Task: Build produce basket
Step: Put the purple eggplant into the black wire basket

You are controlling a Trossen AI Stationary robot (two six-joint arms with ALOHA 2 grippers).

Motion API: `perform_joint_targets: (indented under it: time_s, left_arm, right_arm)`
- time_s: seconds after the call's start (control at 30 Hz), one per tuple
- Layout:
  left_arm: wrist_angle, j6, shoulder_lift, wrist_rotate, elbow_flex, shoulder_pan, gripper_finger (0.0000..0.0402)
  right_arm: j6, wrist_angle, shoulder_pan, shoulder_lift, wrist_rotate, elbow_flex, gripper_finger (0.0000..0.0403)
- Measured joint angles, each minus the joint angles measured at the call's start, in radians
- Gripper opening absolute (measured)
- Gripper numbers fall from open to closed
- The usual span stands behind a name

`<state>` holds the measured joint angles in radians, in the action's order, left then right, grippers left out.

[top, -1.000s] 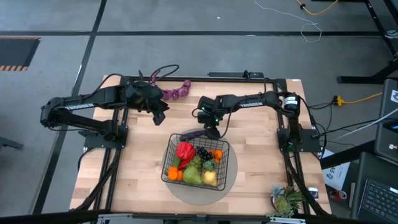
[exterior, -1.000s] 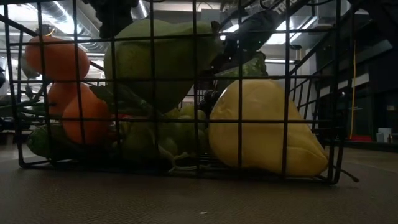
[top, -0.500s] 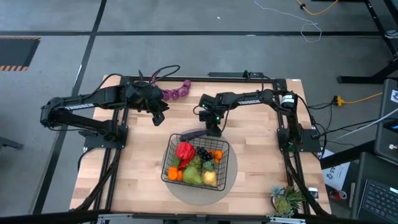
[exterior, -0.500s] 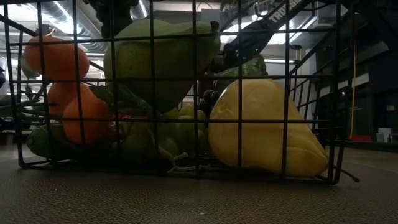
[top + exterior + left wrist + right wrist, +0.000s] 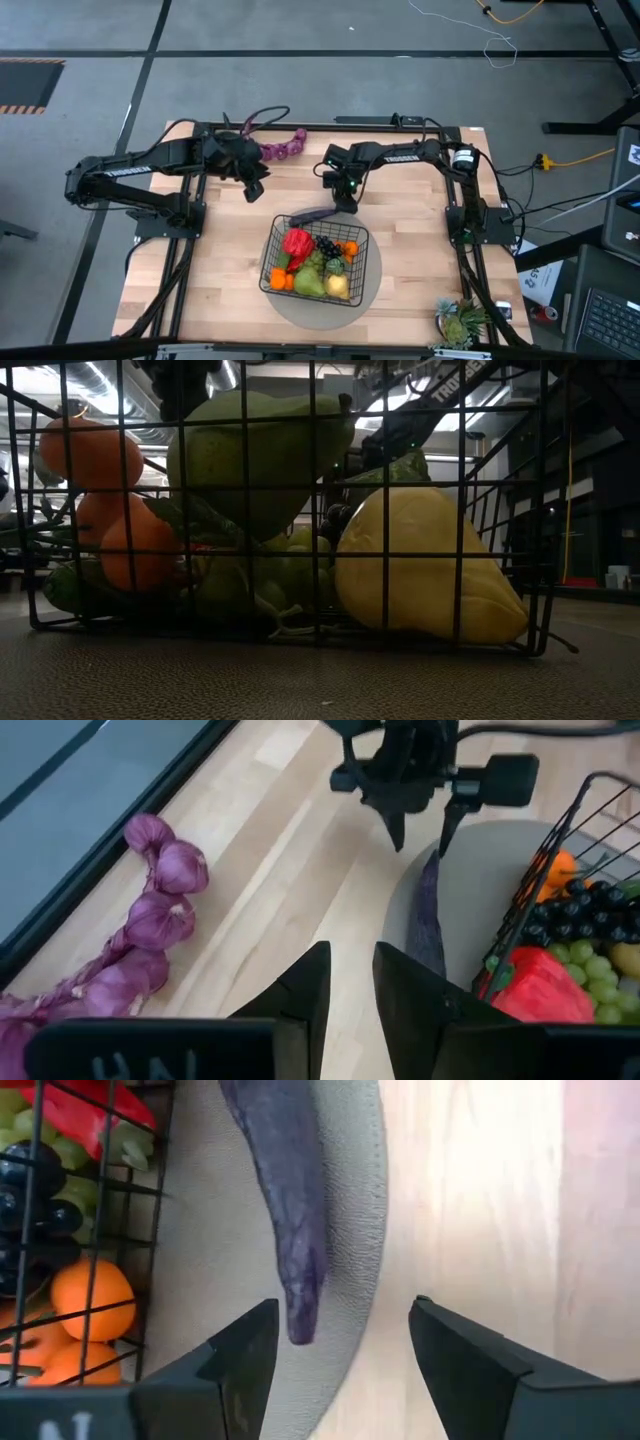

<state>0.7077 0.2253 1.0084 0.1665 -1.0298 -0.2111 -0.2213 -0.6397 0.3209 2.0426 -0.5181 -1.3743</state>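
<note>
The black wire basket (image 5: 366,245) stands on a round grey mat (image 5: 372,285). It holds a red pepper (image 5: 297,243), dark grapes (image 5: 327,246), a lemon (image 5: 420,570), a pear (image 5: 255,450) and oranges (image 5: 95,455). A long dark purple vegetable (image 5: 310,215) lies on the mat against the basket's far side. My right gripper (image 5: 340,1350) hovers open above the vegetable's right end (image 5: 300,1315) without touching it. My left gripper (image 5: 255,186) waits open over the table's far left, near the purple string (image 5: 285,148).
The purple string (image 5: 150,920) lies along the table's far edge. A spiky potted plant (image 5: 460,320) stands at the near right corner. Bare wood lies to the left and right of the mat. Black frame rails run along the table's sides.
My right gripper has drawn back a little toward the far edge, away from the purple vegetable. The vegetable lies where it was on the mat. The basket and my left arm have kept still.
</note>
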Motion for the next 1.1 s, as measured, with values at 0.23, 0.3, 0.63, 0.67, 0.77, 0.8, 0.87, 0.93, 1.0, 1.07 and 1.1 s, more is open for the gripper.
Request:
perform_joint_targets:
  time_s: [0.23,0.3,0.63,0.67,0.77,0.8,0.87,0.93,1.0,1.07,1.1]
  left_arm:
    - [0.014,0.008,0.004,0.007,0.000,0.000,0.0074]
    - [0.014,0.008,0.004,0.007,0.000,0.000,0.0074]
    - [0.014,0.008,0.004,0.008,0.000,0.000,0.0074]
    - [0.014,0.008,0.004,0.008,0.000,0.000,0.0074]
    - [0.014,0.008,0.004,0.008,0.000,0.000,0.0074]
    - [0.014,0.008,0.004,0.008,0.000,0.000,0.0074]
    - [0.014,0.008,0.004,0.008,0.000,0.000,0.0074]
    - [0.014,0.008,0.004,0.008,0.000,0.000,0.0074]
    - [0.013,0.009,0.004,0.008,0.000,0.000,0.0074]
    - [0.013,0.009,0.004,0.008,0.000,0.000,0.0074]
    - [0.013,0.009,0.004,0.008,0.000,0.000,0.0074]
  right_arm:
    - [-0.060,0.018,-0.002,0.000,0.001,0.000,0.0226]
    - [-0.086,0.024,-0.001,0.000,0.001,0.000,0.0226]
    - [-0.102,0.061,0.022,0.000,0.001,0.000,0.0226]
    - [-0.102,0.066,0.016,0.000,0.002,0.000,0.0226]
    - [-0.104,0.082,0.000,0.000,0.001,0.000,0.0226]
    - [-0.106,0.088,-0.005,0.000,0.002,0.000,0.0226]
    - [-0.113,0.099,-0.012,0.000,0.002,0.000,0.0226]
    - [-0.113,0.099,-0.017,0.001,0.001,0.000,0.0226]
    - [-0.113,0.099,-0.020,0.012,0.001,0.000,0.0226]
    - [-0.117,0.084,-0.025,0.029,0.001,0.000,0.0226]
    - [-0.120,0.086,-0.027,0.039,0.000,0.000,0.0226]
